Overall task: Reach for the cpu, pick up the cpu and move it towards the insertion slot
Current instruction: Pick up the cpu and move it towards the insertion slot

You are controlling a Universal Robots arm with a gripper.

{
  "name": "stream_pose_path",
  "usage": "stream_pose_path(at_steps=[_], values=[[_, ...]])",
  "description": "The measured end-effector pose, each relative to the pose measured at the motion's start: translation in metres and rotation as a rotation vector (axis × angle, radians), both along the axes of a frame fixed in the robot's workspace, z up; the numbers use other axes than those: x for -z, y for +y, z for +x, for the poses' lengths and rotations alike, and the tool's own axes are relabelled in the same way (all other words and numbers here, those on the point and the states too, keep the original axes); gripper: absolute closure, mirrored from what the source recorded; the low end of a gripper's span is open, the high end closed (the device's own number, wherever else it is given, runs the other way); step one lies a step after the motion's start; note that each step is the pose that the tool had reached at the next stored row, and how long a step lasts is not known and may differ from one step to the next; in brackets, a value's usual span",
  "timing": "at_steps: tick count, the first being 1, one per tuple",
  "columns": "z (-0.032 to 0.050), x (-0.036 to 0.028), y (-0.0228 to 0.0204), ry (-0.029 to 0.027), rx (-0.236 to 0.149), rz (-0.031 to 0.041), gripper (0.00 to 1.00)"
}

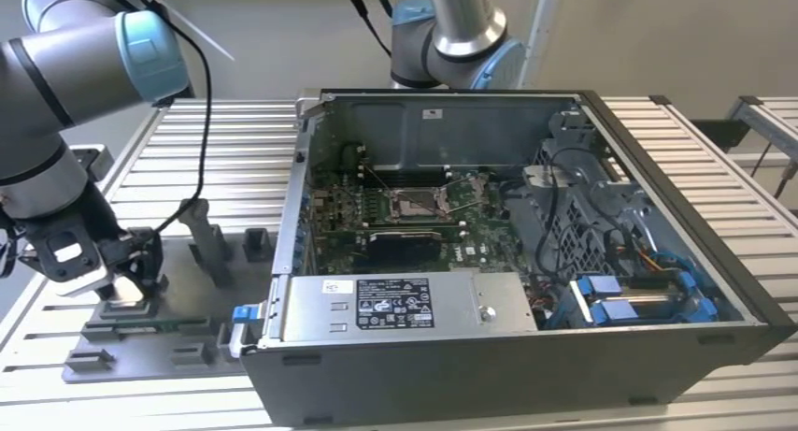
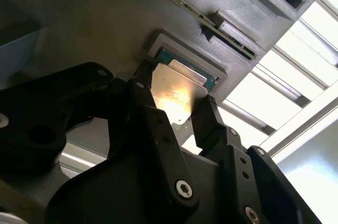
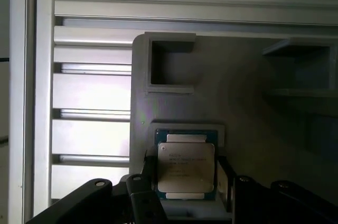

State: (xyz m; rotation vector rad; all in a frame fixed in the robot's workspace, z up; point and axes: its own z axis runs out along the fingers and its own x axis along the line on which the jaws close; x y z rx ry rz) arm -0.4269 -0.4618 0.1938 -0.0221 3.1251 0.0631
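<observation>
Gripper [image 2: 176, 94] jaws flanked the cpu [image 3: 186, 167] dead centre, apparently pinching its opposite edges while it sat in the grey fixture pocket [image 3: 187, 128].

Arm [image 1: 56, 66]: smooth silver-grey tubes, well above my jaws.
Joint cap [image 1: 144, 29]: pale blue ring.
Cable [image 1: 207, 122]: thin and black, strung along my arm towards my jaws.
Linkage [image 2: 158, 145]: matte black bars right behind my jaws.
Screws [image 2: 183, 187]: silver socket heads at the linkage pivots.
</observation>
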Motion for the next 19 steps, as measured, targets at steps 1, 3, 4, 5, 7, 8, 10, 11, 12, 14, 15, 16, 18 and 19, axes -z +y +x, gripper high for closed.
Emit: stream_pose_path(at_steps=[1,3,4,5,7,8,10,11,12,14,15,16,18,19], values=[[0.0,-0.0012,0.0,0.0001,0.0,-0.0001,1.0],[0.0,-0.0042,0.0,0.0,0.0,0.0,1.0],[0.0,-0.006,0.0,0.0,0.0,0.0,1.0],[0.0,-0.0077,0.0,0.0,0.0,0.0,1.0],[0.0,-0.0112,0.0,-0.0001,0.0,0.0,1.0],[0.0,-0.0127,0.0,0.0,0.0,0.0,1.0],[0.0,-0.0153,0.0,0.0,0.0,0.0,1.0],[0.0,-0.0166,0.0,0.0,0.0,0.0,1.0],[0.0,-0.0181,0.0,-0.0001,0.0,0.0001,1.0],[0.0,-0.0216,0.0,0.0,0.0,0.0,1.0],[0.0001,-0.0233,-0.0001,0.0,0.0,0.0,1.0],[0.0001,-0.025,-0.0001,0.0,0.0,0.0,1.0],[0.0001,-0.0283,-0.0001,0.0001,0.0,0.0,1.0],[0.0,-0.0298,-0.0001,0.0,0.0,-0.0001,1.0]])
